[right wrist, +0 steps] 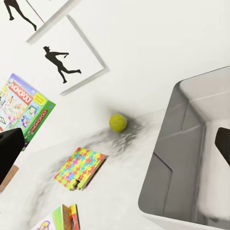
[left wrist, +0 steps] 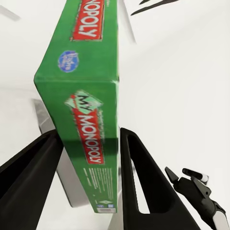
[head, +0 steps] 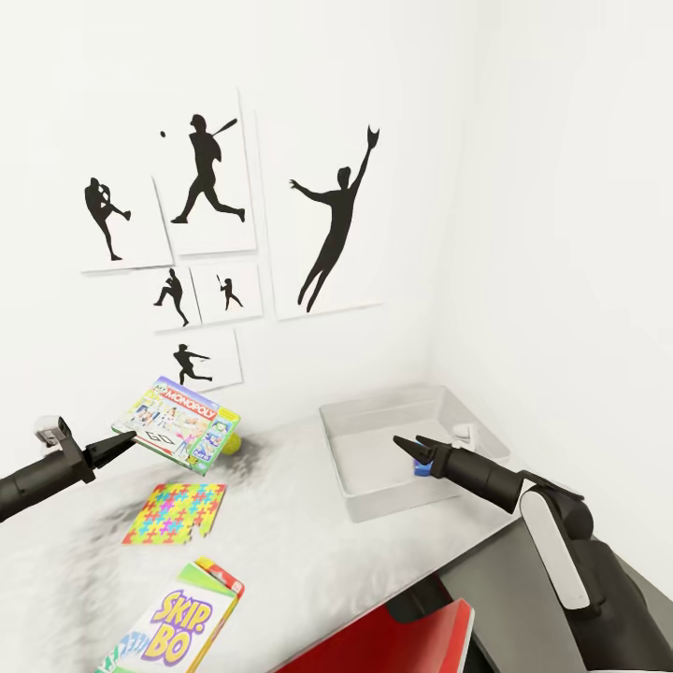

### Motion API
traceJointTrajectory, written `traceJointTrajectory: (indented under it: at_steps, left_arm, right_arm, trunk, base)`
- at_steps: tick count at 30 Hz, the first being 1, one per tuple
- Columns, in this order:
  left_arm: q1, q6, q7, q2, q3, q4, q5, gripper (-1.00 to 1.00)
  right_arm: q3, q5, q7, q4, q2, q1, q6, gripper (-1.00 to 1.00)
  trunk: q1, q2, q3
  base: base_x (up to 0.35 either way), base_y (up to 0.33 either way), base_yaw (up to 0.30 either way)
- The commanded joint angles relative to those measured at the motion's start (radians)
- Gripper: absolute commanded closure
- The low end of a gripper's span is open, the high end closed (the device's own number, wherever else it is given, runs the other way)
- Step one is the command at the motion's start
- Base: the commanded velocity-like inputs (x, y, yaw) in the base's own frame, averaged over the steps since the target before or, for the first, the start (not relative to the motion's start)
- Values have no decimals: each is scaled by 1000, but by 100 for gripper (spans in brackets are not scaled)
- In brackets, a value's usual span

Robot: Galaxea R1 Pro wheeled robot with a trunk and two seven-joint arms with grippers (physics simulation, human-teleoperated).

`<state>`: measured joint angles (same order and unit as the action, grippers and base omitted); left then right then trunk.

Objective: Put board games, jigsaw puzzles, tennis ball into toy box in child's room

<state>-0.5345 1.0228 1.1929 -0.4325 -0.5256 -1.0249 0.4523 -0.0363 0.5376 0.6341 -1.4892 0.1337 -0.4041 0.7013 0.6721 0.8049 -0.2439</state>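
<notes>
Left gripper (head: 131,437) clamps the Monopoly box (head: 179,422), raised above the table (head: 280,523) near its back edge. Right gripper (head: 408,443), jaws parted, empty, hangs over the toy box (head: 360,500) in the back-right corner.

Counted: 2 board games, Monopoly (head: 177,423) + Skip-Bo (head: 178,624); 1 jigsaw stack (head: 175,513), no. of sheets unclear; 1 tennis ball (right wrist: 118,122); 1 toy box (head: 366,478); 6 wall pics approx (head: 329,220); 2 claws, left (head: 120,443), right (head: 408,445).
</notes>
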Motion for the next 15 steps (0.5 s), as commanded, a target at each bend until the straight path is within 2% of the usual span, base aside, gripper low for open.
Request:
traceJointTrajectory:
  at_steps: [1, 15]
  left_arm:
    - [-1, 6, 3, 0, -1, 0, 1, 100]
    - [-1, 6, 2, 1, -1, 0, 2, 100]
  right_arm:
    - [-1, 4, 1, 0, 0, -1, 7, -100]
    - [-4, 6, 3, 0, 2, -1, 7, -100]
  trunk:
    - [0, 1, -1]
    - [0, 1, -1]
  base:
    - [0, 0, 0]
    - [0, 0, 0]
